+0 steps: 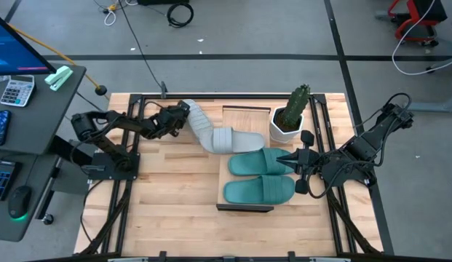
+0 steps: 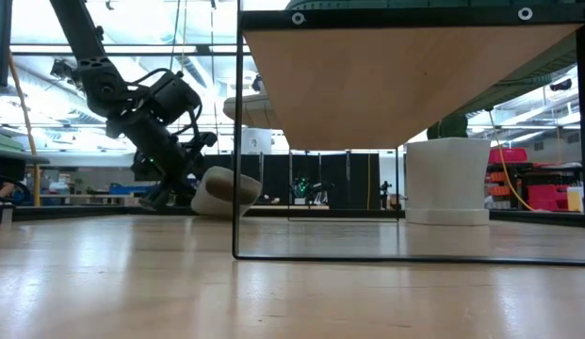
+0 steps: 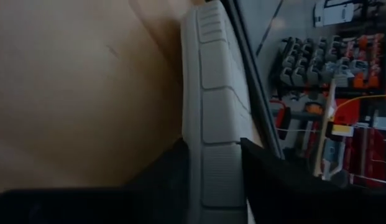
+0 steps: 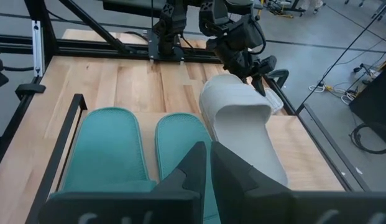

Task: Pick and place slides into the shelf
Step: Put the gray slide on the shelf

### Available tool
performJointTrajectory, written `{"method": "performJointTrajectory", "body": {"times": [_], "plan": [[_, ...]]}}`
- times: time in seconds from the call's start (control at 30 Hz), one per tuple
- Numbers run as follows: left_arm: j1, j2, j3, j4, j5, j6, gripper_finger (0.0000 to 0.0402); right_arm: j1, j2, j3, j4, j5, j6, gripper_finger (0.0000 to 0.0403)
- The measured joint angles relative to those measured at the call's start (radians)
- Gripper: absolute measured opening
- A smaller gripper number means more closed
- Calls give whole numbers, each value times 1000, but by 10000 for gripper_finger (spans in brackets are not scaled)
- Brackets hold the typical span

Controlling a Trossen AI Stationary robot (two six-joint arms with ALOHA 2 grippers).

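**Grey slide pinched by its edge, tilted at the shelf's back corner**

We have the left gripper [image 1: 183, 110] pinching one end of a grey slide [image 1: 200, 125], its two fingers [image 3: 174, 180] pressed onto the ribbed sole from either side. In the low view that slide [image 2: 224, 191] hangs tilted, one end down on the slatted tabletop [image 1: 167, 182]. A second grey slide [image 1: 236, 140] lies touching it and reaches onto the shelf [image 1: 244, 115]. Both teal slides [image 1: 258, 177] already sit side by side on the shelf board. Our right gripper [image 1: 292, 171] waits just beside their toes, fingers pressed together and holding nothing.

What worries us is the grip: it takes only the sole's edge near one end, so the rubbery slide could swing or twist out once we lift it. The two grey slides touch, so dragging ours could shove its partner into the teal pair or off the board. Whether they overlap or merely butt together we cannot quite tell from above. The potted cactus [image 1: 292, 114] stands near the free shelf space, and a wide swing could knock it.
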Motion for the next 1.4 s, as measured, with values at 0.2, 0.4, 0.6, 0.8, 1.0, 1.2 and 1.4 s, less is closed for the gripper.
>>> {"method": "performJointTrajectory", "body": {"times": [0.2, 0.4, 0.6, 0.8, 1.0, 1.2, 1.4], "plan": [[0, -3, 1, 26, 0, 0, 90, 0, 0, 0, 0, 0, 15, 30], [23, -57, 1, 36, -16, 4, 89, 0, 0, 0, 0, 0, 26, 30], [65, -181, 1, 44, -19, 77, 88, 0, 0, 0, 0, 0, 25, 30], [97, -340, 1, 50, -19, 175, 87, 0, 0, 0, 0, 0, 16, 30], [92, -490, 1, 90, -7, 493, 87, 0, 0, 0, 0, 0, 9, 30], [30, -614, 103, -20, 5, 834, 86, 0, 0, 0, 0, 0, 7, 30], [-79, -594, 471, -523, -112, 1257, 86, 0, 0, 0, 0, 0, 7, 30]]}}
